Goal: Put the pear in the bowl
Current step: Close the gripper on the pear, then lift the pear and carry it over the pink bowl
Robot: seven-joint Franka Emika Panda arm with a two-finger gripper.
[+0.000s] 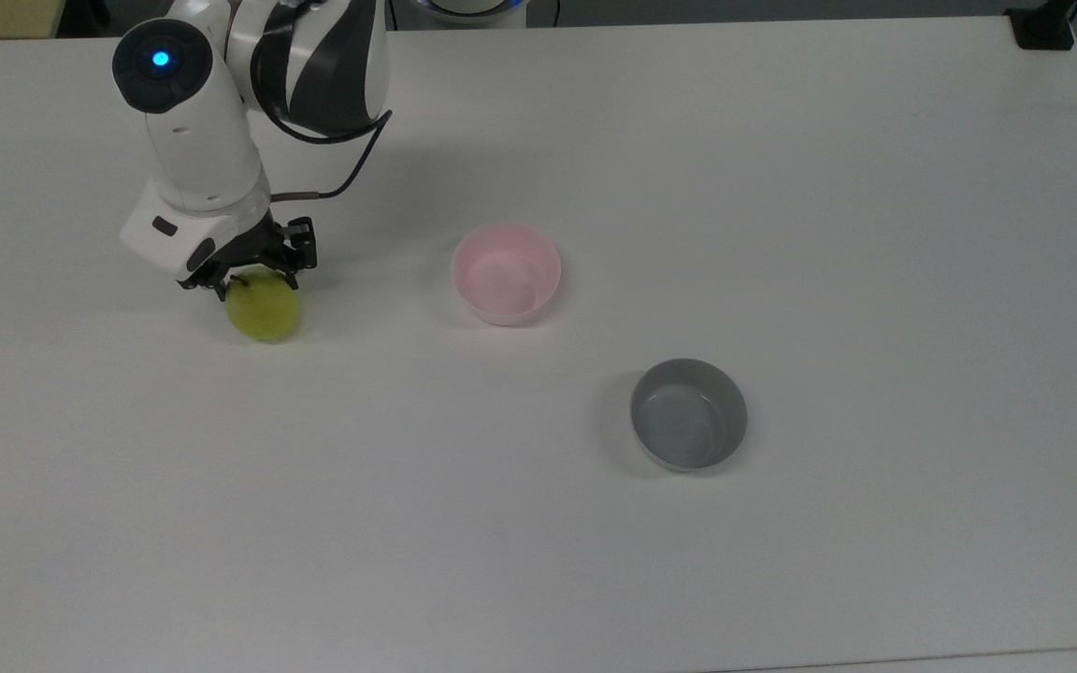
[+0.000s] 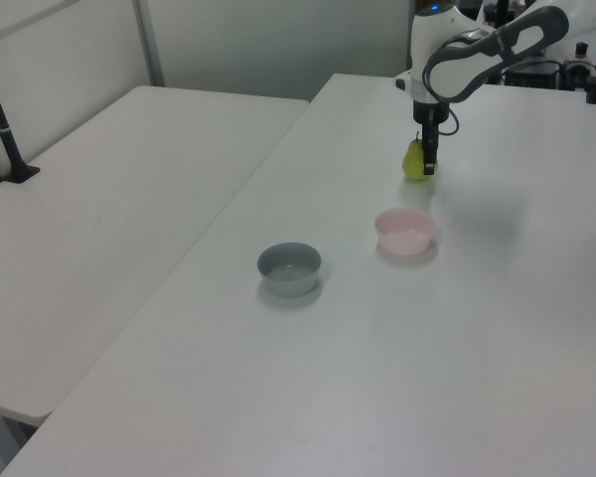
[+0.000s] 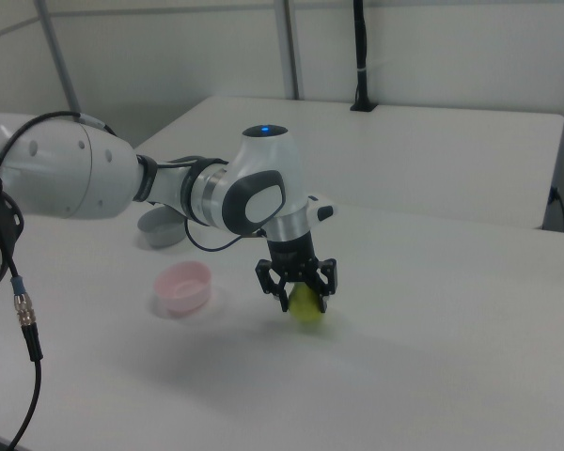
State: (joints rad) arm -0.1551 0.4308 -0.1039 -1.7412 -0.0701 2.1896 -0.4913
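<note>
My wrist points straight down, black two-finger gripper (image 1: 253,277) clamped around the small rounded yellow-green pear (image 1: 263,312) on the white table (image 1: 782,234). Smooth pale pink round bowl (image 1: 506,273) sits well apart toward the top view's right.

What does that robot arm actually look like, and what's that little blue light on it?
The arm is made of rounded glossy white shells with dark grey bands at the joints. A round black cap at one joint carries the glowing blue light. A thin black cable loops along the outside. At the tip, a white block carries the small black gripper with two short fingers.
</note>
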